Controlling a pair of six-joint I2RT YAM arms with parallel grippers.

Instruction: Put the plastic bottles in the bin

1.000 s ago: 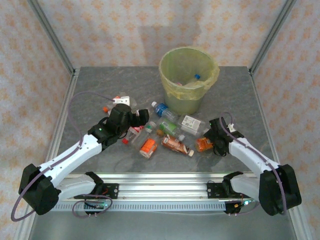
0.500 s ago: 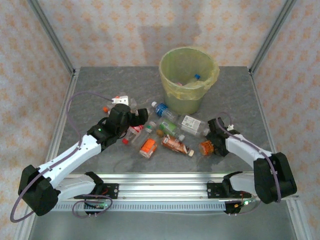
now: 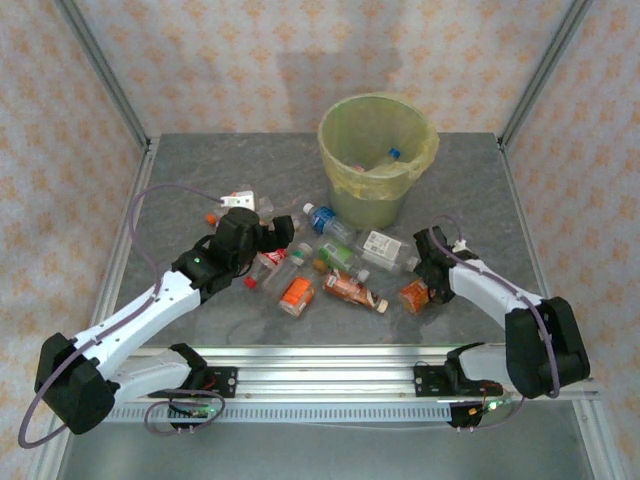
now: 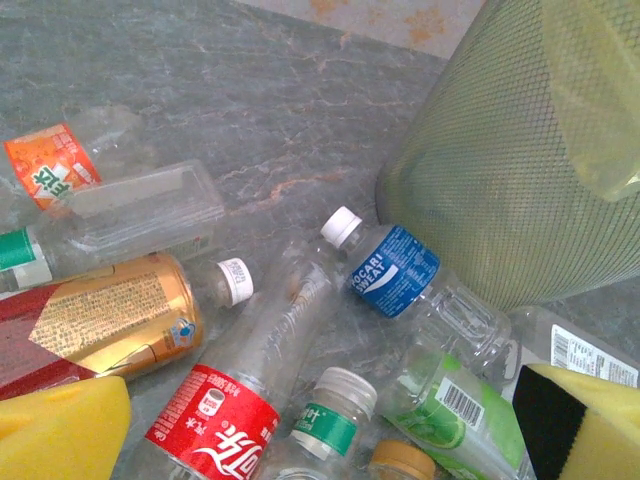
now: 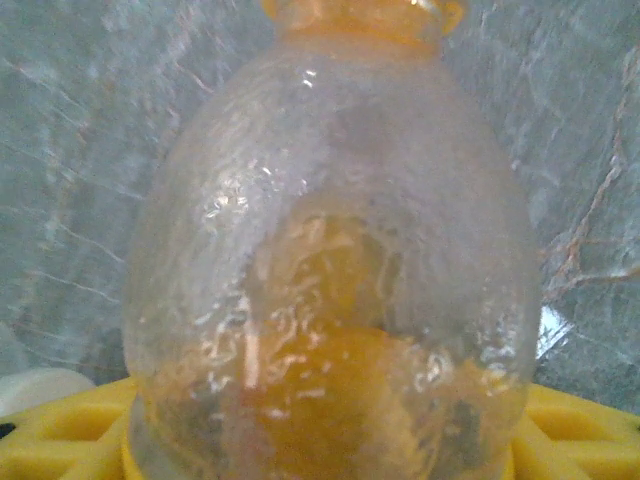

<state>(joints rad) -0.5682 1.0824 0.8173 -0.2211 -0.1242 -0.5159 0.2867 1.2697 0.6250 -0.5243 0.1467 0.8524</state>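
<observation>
left pincer (image 4: 322, 428): released, hanging over the loose bottles (image 4: 392, 272)
right pincer (image 3: 424, 284): clenched on orange bottle (image 5: 330, 250), low by the surface (image 3: 200, 180)

Grey marbled tabletop (image 3: 200, 170) with pale veins and faint pinkish streaks. Ribbed metal rail (image 3: 330, 362) across its near edge, running side to side. Two slanting metal posts, left post (image 3: 100, 70) and right post (image 3: 540, 70), rising from the far corners. Walls (image 3: 300, 50) behind and on both sides, papered cream with faded orange flowers
</observation>
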